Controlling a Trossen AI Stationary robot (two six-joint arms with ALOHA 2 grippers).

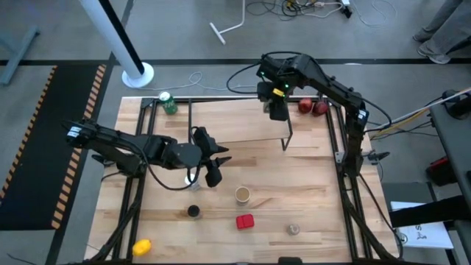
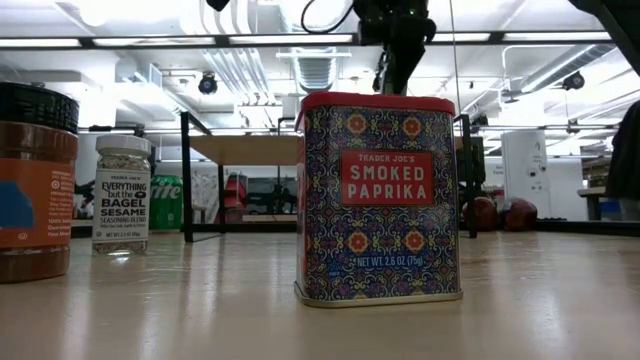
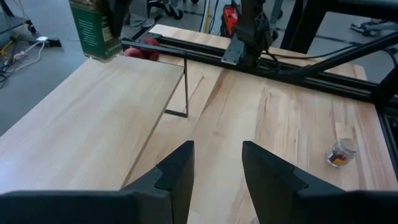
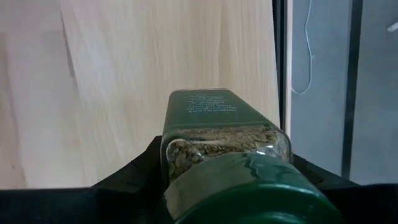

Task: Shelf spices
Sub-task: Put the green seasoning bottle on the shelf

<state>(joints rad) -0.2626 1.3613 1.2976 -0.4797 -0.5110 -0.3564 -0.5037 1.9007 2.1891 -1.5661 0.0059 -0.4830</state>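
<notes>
While the green-capped jar (image 4: 227,155) is being pinched in the right claw (image 1: 278,105) in the upper middle of the high view, it is being held above the shelf (image 1: 235,118), over the right end of its pale top. In the right wrist view the jar is being gripped between the dark fingers (image 4: 134,168), cap toward the camera, pale wood below it. The jar is also being seen hanging at the upper left of the left wrist view, clear of the shelf top.

The left claw (image 1: 213,163) is being held spread, nothing between its fingers (image 3: 177,171), at centre-left of the high view, in front of the shelf. A white-capped jar (image 1: 193,177) is being partly covered by it.

Still being left on the table (image 1: 309,213), lower part of the high view: dark-capped brown jar (image 1: 193,211), tan round-lidded tub (image 1: 243,194), red square tin (image 1: 245,221), small clear grey-capped jar (image 1: 294,230). A green can (image 1: 168,102) is standing at upper left, two red fruits (image 1: 312,107) at upper right, a yellow object (image 1: 141,246) at lower left.
</notes>
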